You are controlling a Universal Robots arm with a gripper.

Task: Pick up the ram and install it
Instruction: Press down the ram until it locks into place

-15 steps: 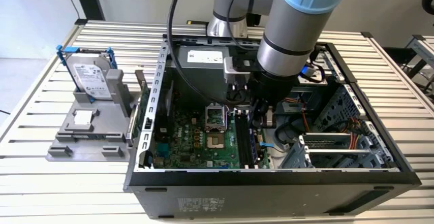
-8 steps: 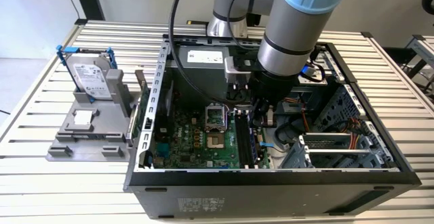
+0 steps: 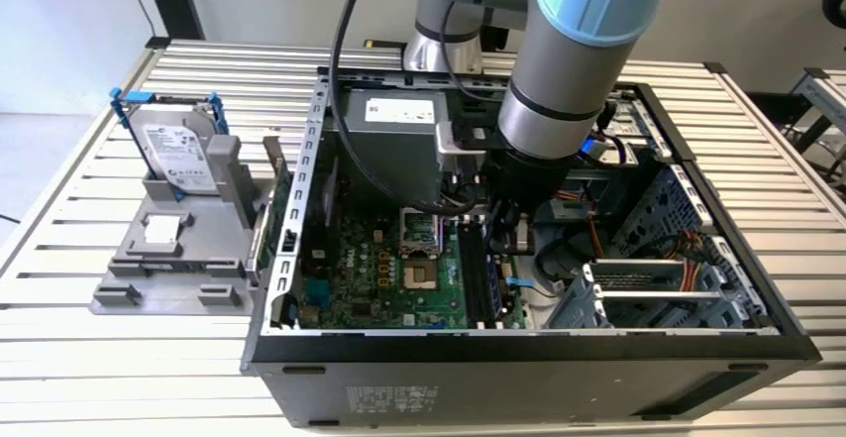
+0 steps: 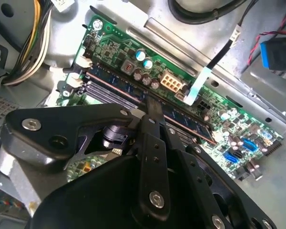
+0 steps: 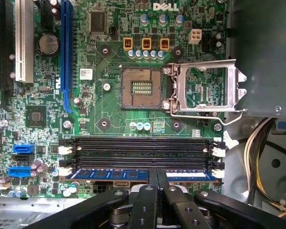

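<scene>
The exterior view looks down from high in front onto the open computer case [image 3: 529,343], while both wrist views sit close above its motherboard [image 5: 109,119].

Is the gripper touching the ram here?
Touching. In the first wrist view, the gripper's fingers meet over the ram, which sits in its motherboard slot.

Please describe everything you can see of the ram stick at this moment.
The ram is a thin, long blue circuit-board stick carrying a row of black chips. It stands on edge in a memory slot on the green motherboard, beside the empty black slots. In both wrist views the gripper closes on its middle. The second wrist view shows the ram running along the board under the gripper.
</scene>
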